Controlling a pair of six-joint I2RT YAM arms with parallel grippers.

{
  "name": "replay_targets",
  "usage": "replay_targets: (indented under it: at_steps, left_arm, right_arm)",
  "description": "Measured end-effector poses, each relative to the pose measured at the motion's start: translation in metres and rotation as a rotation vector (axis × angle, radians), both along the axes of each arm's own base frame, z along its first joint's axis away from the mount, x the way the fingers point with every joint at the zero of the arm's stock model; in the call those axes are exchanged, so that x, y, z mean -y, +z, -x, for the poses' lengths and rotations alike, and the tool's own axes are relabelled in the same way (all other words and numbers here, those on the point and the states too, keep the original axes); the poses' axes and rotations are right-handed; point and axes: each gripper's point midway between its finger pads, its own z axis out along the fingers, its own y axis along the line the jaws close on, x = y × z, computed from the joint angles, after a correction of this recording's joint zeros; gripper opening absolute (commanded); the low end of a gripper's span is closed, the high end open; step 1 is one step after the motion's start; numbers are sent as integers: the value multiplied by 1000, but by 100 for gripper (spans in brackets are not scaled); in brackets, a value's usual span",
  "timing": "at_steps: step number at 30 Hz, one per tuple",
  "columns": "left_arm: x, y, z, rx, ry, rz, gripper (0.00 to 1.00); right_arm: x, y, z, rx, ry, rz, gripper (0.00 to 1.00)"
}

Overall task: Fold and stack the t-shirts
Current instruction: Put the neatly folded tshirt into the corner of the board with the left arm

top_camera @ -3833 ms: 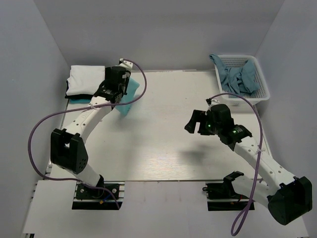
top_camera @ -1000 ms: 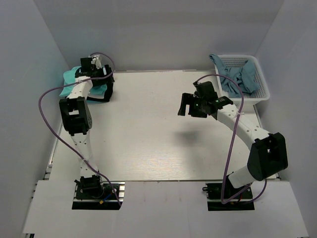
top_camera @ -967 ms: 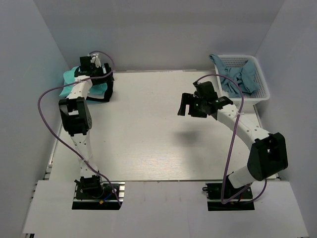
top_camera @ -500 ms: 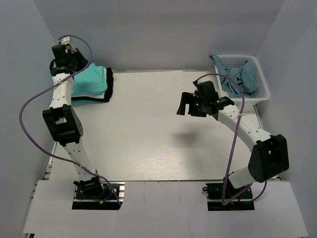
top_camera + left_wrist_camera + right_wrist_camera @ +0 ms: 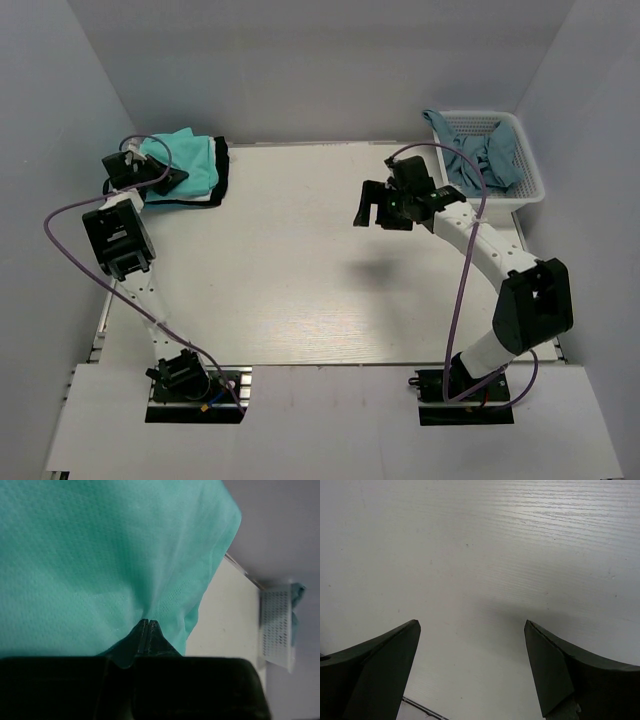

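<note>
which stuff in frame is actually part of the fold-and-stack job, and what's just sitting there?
Job:
- turquoise shirt, top of the far-left pile
- black shirt under it
- crumpled blue-grey shirts in the basket
- left hand, shut on the turquoise shirt
- right hand, open above the table

Just there:
- white lattice basket, only a container
- table

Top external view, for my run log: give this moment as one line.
left gripper: shut on turquoise t-shirt | right gripper: open over table | basket: crumpled blue shirts inside
</note>
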Motion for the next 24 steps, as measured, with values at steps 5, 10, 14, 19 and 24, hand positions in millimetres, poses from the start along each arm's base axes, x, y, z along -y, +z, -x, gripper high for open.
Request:
replay_targets:
  at_steps: [5,10,14,19,24]
  left_arm:
    - [-1,-3,-13,72,-101,106,0]
    - [2,1,-13,95,-144,105,20]
    - [1,17,-12,85,-153,43,97]
    - [15,92,6,151,-158,-118,100]
    - [43,181,57,233,-147,-270,100]
  right_arm:
    - [-1,-2,-2,-8,0,6,90]
    - [-1,2,-4,1,0,4,90]
    - [-2,3,-4,4,5,2,90]
    - [-6,12,0,24,45,-25,90]
    - [-6,24,15,59,80,-67,90]
